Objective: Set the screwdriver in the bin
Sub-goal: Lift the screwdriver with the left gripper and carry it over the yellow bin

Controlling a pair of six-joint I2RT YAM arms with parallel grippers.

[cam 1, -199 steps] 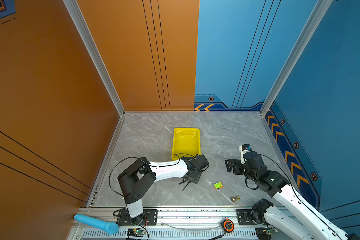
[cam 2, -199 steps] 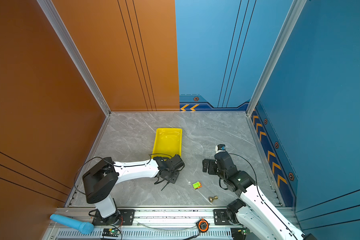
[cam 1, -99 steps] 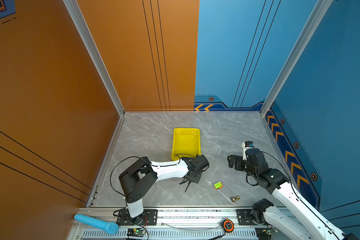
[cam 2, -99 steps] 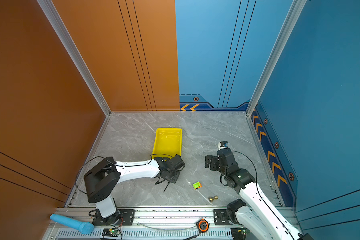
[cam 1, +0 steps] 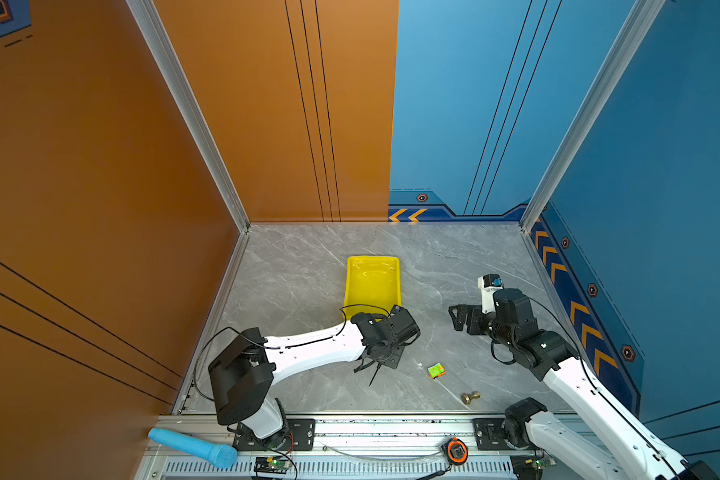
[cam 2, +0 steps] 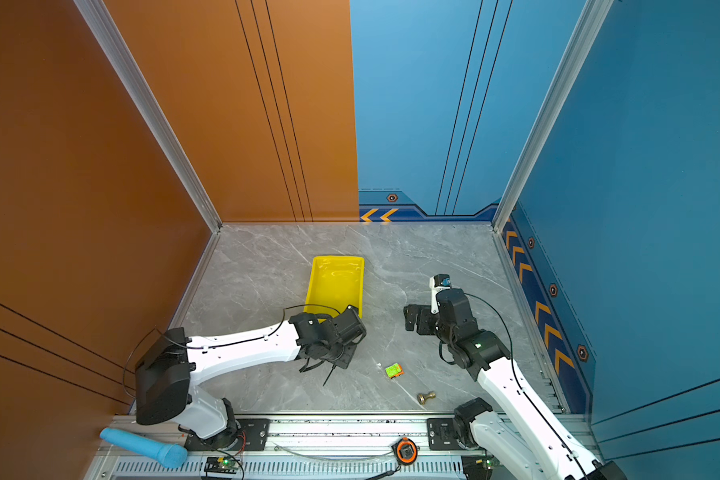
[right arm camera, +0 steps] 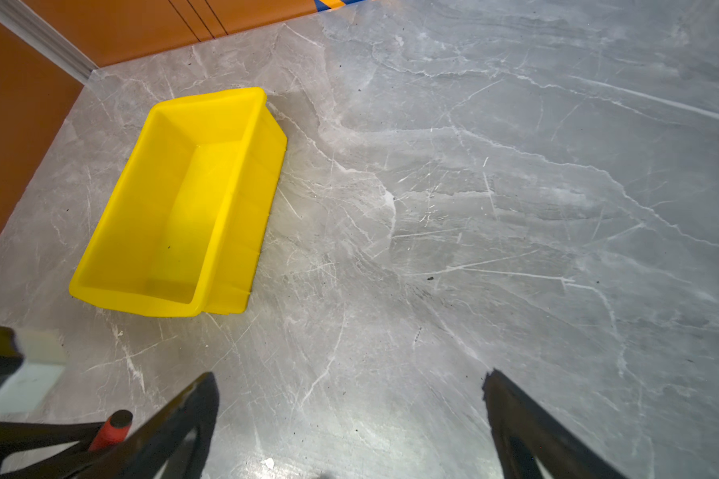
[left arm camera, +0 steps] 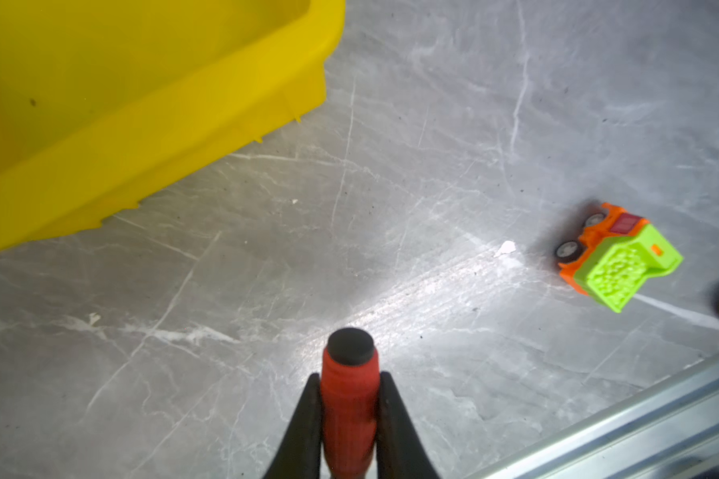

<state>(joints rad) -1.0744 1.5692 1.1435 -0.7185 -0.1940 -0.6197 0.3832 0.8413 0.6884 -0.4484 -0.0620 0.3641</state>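
My left gripper (left arm camera: 349,375) is shut on the screwdriver (left arm camera: 348,406), both fingers pressed against its red handle, whose black end cap sticks out past the fingertips. In both top views that gripper (cam 1: 378,362) (cam 2: 332,360) sits low over the floor just in front of the bin (cam 1: 373,258) (cam 2: 336,258), with the thin black shaft (cam 1: 373,376) pointing toward the front rail. The yellow bin (right arm camera: 208,97) holds nothing, and its near wall (left arm camera: 142,137) is close by. My right gripper (right arm camera: 349,375) (cam 1: 458,318) hangs open over bare floor to the right.
A green-and-orange toy truck (cam 1: 436,370) (left arm camera: 611,257) lies right of the left gripper, and a small brass piece (cam 1: 470,397) lies nearer the front. A blue cylinder (cam 1: 192,446) and an orange tape measure (cam 1: 456,451) rest on the front rail. Walls enclose the other three sides.
The left jaws have closed onto the screwdriver's handle. The right arm has drifted slightly toward the back, still open.
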